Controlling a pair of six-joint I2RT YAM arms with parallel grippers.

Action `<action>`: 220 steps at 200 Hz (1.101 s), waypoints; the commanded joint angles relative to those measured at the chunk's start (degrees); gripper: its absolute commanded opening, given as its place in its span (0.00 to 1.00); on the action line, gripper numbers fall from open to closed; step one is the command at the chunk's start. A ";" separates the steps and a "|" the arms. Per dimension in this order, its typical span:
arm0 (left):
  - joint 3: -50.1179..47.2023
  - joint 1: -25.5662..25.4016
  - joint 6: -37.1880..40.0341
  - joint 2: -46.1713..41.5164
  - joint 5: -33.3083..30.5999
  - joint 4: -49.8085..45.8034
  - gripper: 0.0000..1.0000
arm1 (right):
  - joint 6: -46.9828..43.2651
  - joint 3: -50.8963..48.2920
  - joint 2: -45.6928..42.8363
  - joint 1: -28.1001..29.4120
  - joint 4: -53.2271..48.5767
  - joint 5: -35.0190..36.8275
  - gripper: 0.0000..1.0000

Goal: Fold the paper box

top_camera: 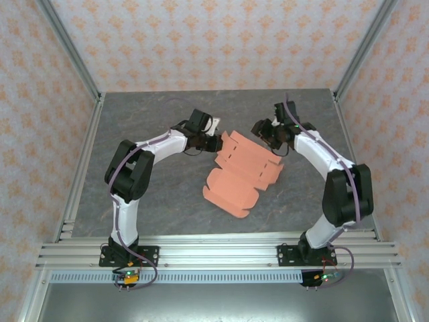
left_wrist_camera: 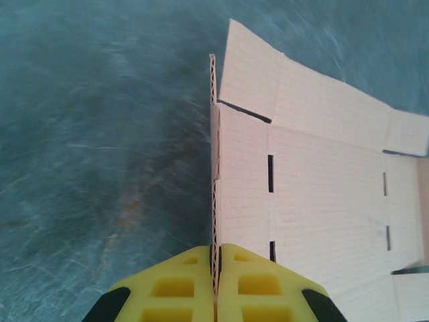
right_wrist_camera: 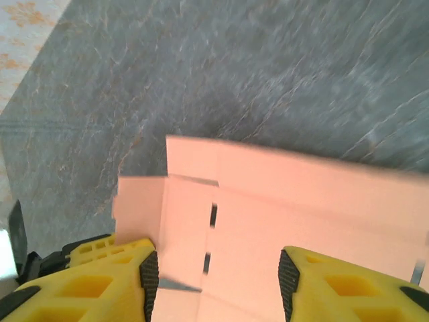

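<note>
Box: flat salmon corrugated sheet, die-cut with slots and rounded flaps, lying mid grey marbled surface. Left hand clenched on its upturned edge; right hand released, jaws apart above it.

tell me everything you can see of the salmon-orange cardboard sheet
The salmon-orange corrugated cardboard sheet is a die-cut box blank, not yet folded, with flaps, rounded tabs and short slots. It lies mostly flat on the grey table. One edge flap stands upright, pinched in the shut left claw. The right claw is open above its opposite side; contact unclear.
</note>
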 commanded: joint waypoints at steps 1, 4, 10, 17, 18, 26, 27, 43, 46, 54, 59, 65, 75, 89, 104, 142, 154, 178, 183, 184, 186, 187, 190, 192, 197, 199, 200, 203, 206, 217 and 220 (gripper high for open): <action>-5.79 0.70 -22.04 -1.33 -2.26 13.37 0.07 | 7.47 2.50 2.81 5.51 3.52 1.76 0.54; -6.66 0.66 -23.38 -1.58 -2.48 14.63 0.07 | 7.73 2.38 3.29 6.39 3.83 2.16 0.55; -8.44 0.65 -25.99 -1.95 -3.02 17.02 0.08 | 8.27 2.52 4.33 7.91 4.47 2.87 0.56; -10.01 0.63 -28.38 -2.35 -3.65 18.69 0.08 | 8.33 3.01 5.76 9.50 4.69 3.00 0.56; -10.17 0.63 -28.65 -2.41 -3.70 18.87 0.08 | 8.28 3.21 6.02 9.59 4.65 3.01 0.56; -11.35 0.68 -30.47 -2.70 -3.74 20.50 0.08 | 7.85 4.35 7.59 11.27 4.13 3.24 0.57; -11.45 0.65 -30.67 -2.72 -3.74 20.65 0.08 | 7.77 4.45 7.81 11.49 4.02 3.43 0.57; -12.87 0.63 -33.57 -3.04 -2.75 23.10 0.08 | 7.02 5.54 9.92 13.70 2.69 6.32 0.58; -13.14 0.69 -34.06 -3.15 -2.68 23.43 0.08 | 6.82 5.47 10.03 14.01 2.66 6.75 0.58; -13.92 0.67 -35.40 -3.42 -2.70 24.28 0.08 | 5.98 5.06 10.39 14.65 2.68 8.13 0.58; -14.36 0.67 -36.33 -3.65 -2.58 24.98 0.07 | 5.27 4.85 10.48 14.96 2.39 9.07 0.58; -14.99 0.66 -37.33 -3.91 -2.51 25.94 0.07 | 4.34 4.47 10.64 15.21 1.98 10.13 0.58; -16.12 0.78 -38.60 -4.42 -2.50 27.74 0.07 | 2.74 3.88 10.75 15.42 1.51 11.49 0.58; -17.01 0.75 -39.50 -4.99 -2.60 28.95 0.07 | -0.10 3.35 11.04 15.59 1.13 11.33 0.58; -17.44 0.72 -40.06 -5.30 -1.76 29.82 0.07 | -3.14 2.77 11.16 16.16 1.60 10.80 0.57; -17.70 0.65 -43.34 -4.94 1.12 32.28 0.07 | -10.06 2.40 11.17 17.40 1.72 13.51 0.66; -17.60 0.67 -43.96 -5.19 1.27 32.68 0.07 | -12.33 2.00 11.43 17.64 1.80 14.82 0.68; -16.29 0.67 -42.79 -5.70 1.09 29.88 0.07 | -14.24 2.01 11.78 17.74 1.36 15.09 0.69; -16.06 0.67 -42.57 -5.70 1.09 29.46 0.07 | -14.35 2.06 11.87 17.78 1.09 15.56 0.70; -16.00 0.65 -42.52 -5.71 1.09 29.35 0.07 | -14.32 2.12 11.84 17.78 1.05 15.70 0.70; -15.97 0.63 -42.46 -5.68 1.09 29.34 0.07 | -14.36 2.10 11.88 17.87 0.89 15.98 0.70; -15.96 0.63 -42.42 -5.66 1.09 29.29 0.07 | -14.37 2.19 11.84 17.87 0.78 16.18 0.70; -15.88 0.62 -42.38 -5.71 1.09 29.26 0.07 | -14.22 2.20 11.96 17.87 0.51 16.83 0.69; -15.87 0.67 -42.38 -5.79 1.07 29.27 0.07 | -14.11 2.32 11.91 17.87 0.27 17.08 0.69; -15.78 0.69 -42.31 -5.78 1.01 29.33 0.07 | -13.91 2.50 12.00 17.91 -0.13 18.18 0.68; -15.71 0.66 -42.25 -5.76 1.03 29.29 0.07 | -13.86 2.49 12.01 17.94 -0.28 18.62 0.67; -15.70 0.69 -42.27 -5.74 1.02 29.26 0.07 | -13.81 2.47 12.04 17.90 -0.38 18.73 0.67; -15.65 0.65 -42.23 -5.73 1.01 29.22 0.07 | -13.74 2.56 11.91 17.87 -0.60 19.48 0.67; -15.61 0.67 -42.13 -5.67 1.01 29.24 0.07 | -13.60 2.55 11.89 17.87 -0.81 19.97 0.66; -15.60 0.67 -41.80 -5.62 0.92 29.33 0.07 | -13.25 2.47 11.53 17.87 -1.09 21.39 0.64; -15.63 0.65 -41.65 -5.69 0.84 29.30 0.07 | -13.14 2.48 11.46 17.88 -1.11 21.58 0.63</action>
